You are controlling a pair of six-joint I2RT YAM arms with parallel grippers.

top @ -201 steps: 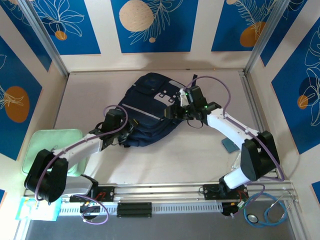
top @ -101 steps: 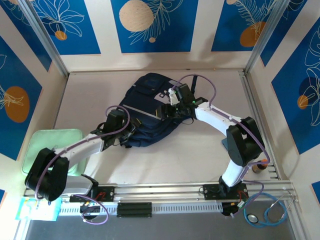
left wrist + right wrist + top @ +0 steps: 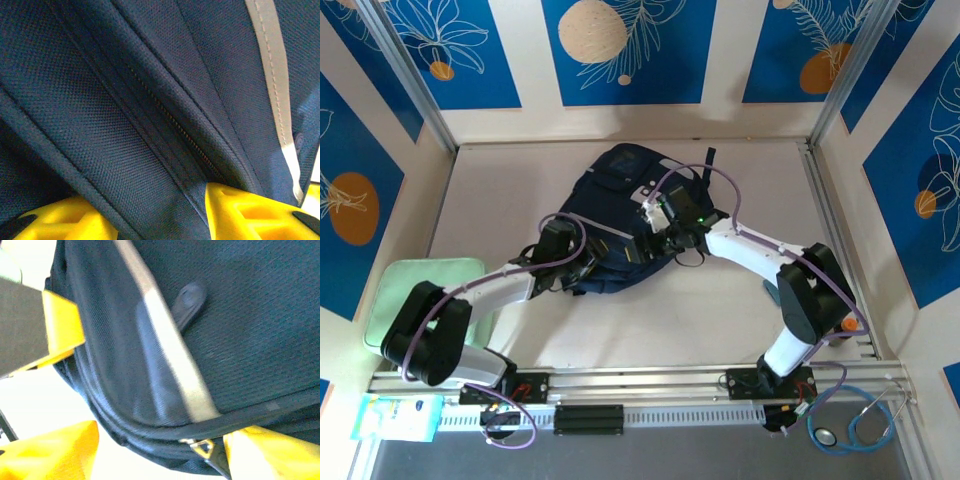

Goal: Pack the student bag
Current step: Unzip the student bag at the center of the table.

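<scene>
Bag (image 3: 620, 205) lay mid-table (image 3: 500, 200), toward the far side. Left gripper (image 3: 147, 192) at its near-left edge, a fabric fold between the fingers; pinched or released, could not tell. Right gripper (image 3: 160, 432) unclenched, straddling the zippered right edge.

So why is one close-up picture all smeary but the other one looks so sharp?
Right wrist view: the student bag and its light stripe look smeared and soft, and the background beside the bag glares white. Left wrist view: crisp, so you can see the fabric weave and the zipper. Top external view: evenly lit, no harsh glare.
</scene>
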